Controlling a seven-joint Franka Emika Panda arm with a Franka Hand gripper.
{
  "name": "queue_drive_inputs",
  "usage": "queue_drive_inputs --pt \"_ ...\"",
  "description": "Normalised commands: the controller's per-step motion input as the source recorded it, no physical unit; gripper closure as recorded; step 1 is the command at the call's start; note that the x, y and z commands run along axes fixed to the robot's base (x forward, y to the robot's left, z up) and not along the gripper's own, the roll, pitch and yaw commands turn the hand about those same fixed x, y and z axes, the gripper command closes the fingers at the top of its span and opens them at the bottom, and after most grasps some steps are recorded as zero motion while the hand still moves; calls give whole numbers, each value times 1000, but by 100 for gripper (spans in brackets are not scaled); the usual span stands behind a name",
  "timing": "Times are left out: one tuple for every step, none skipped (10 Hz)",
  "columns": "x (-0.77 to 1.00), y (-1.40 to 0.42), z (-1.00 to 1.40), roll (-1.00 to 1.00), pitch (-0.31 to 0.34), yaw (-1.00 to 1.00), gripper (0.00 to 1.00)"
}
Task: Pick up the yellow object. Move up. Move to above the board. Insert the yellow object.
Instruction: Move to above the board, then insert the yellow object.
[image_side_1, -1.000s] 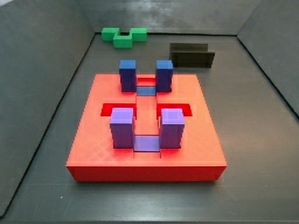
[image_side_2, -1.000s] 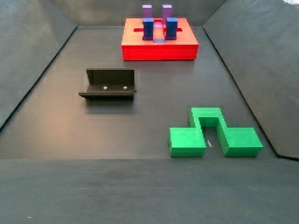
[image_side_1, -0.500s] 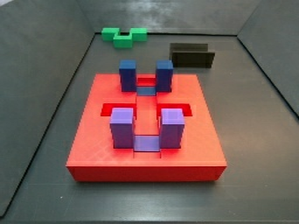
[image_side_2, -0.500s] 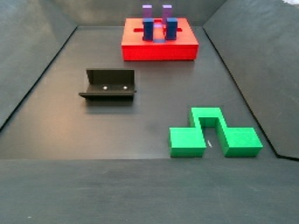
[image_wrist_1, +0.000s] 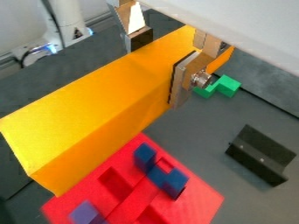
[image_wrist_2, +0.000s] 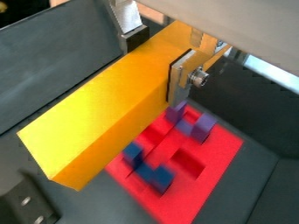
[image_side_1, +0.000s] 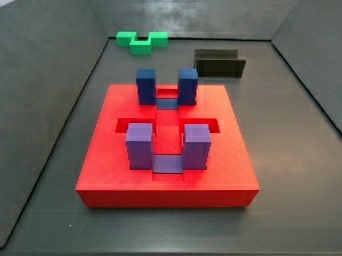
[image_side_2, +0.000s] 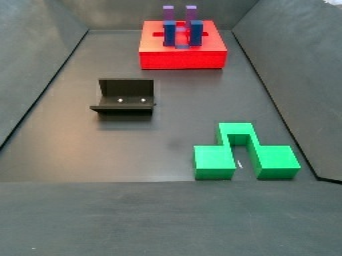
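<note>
Wrist views show the gripper (image_wrist_1: 163, 54) clamped on the yellow object (image_wrist_1: 105, 114), held high above the board (image_wrist_2: 187, 162). Side views are unchanged across 1 second: board (image_side_1: 167, 165) slots empty, arm out of frame. Judgement: transport is finishing; descent and insertion remain.

Red board (image_side_1: 167, 150) with blue posts (image_side_1: 166, 85) near; green block (image_side_1: 140, 40), fixture (image_side_1: 219, 63) behind; hand out of frame
</note>
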Motion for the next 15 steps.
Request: queue_drive_inputs --pt "83 -180 46 4 147 1 100" --pt "0 0 -17 0 0 0 100" --pt "0 0 -200 -27 -3 0 100" --pt "0 0 -666 -6 -73 0 100" --pt "0 -74 -1000 61 -123 51 100" --pt "0 -71 -1000 86 -107 94 100" --pt "0 -97 -983 140 -76 166 100" --pt "0 -211 -863 220 -36 211 100" --pt "0 -317 -743 291 -4 223 100" --pt "0 -329 -734 296 0 214 100" --pt "0 -306 -691 317 0 211 100" --pt "0 -306 -697 316 0 183 100" --pt "-63 -166 -731 171 0 0 100" --pt "0 14 -560 -43 -106 -46 100" --pt "46 160 -526 -147 -183 -86 100"
